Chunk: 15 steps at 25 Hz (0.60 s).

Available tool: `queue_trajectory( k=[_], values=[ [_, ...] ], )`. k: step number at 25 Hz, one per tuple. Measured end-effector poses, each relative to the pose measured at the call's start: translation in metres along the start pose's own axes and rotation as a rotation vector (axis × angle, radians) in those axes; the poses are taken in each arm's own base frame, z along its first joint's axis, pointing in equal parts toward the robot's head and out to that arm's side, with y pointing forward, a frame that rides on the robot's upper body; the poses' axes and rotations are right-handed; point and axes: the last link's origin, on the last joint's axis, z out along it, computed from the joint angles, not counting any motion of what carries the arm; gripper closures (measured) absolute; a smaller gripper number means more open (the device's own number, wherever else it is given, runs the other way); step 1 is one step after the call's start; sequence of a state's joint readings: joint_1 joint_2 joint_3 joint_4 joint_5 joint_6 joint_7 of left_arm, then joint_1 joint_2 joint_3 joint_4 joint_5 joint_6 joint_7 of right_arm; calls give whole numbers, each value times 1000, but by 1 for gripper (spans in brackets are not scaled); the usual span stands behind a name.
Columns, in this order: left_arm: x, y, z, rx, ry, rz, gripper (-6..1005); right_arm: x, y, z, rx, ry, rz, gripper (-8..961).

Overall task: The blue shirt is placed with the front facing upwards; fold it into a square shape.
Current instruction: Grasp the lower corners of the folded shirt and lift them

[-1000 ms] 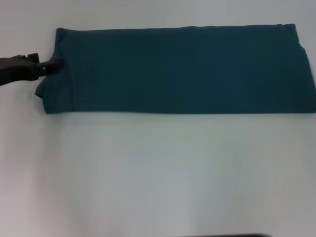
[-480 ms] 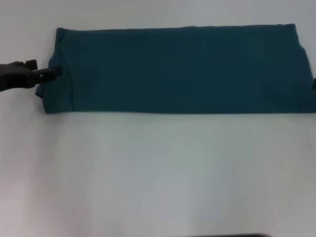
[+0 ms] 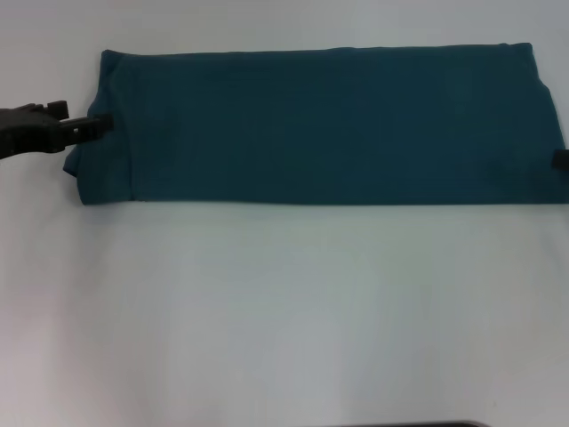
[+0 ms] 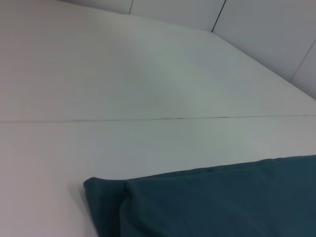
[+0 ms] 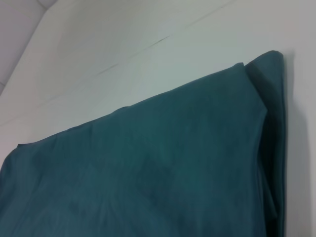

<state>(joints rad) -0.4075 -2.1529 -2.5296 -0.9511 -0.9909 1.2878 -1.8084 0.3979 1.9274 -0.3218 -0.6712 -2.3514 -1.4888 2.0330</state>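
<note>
The blue shirt [image 3: 329, 124] lies folded into a long flat band across the far part of the white table [image 3: 284, 311], plain teal side up. My left gripper [image 3: 100, 126] comes in low from the left, its dark tip at the shirt's left end where the cloth bunches a little. Only a dark sliver of my right gripper [image 3: 560, 160] shows, at the shirt's right end. The left wrist view has a folded corner of the blue shirt [image 4: 222, 202] flat on the table. The right wrist view has the blue shirt [image 5: 148, 168] close up, with layered edges at its corner.
White tabletop stretches wide in front of the shirt. A thin seam [image 4: 148, 119] crosses the table beyond the shirt. A dark strip [image 3: 418, 424] shows at the near edge of the head view.
The left gripper's tip slid a little down the shirt's left end and drew back slightly. The right gripper has come into view at the right edge. The shirt has not moved.
</note>
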Motion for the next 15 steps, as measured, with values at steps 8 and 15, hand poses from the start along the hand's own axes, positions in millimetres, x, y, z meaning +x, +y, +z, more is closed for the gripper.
queue_trajectory(
  k=[8,15],
  values=[
    [1,0,2,1,-3,7,139,1,1,12,3,-4,8,122],
    [2,-1,2,8,-3,8,139,0,2,18,9,2,9,127]
  ],
)
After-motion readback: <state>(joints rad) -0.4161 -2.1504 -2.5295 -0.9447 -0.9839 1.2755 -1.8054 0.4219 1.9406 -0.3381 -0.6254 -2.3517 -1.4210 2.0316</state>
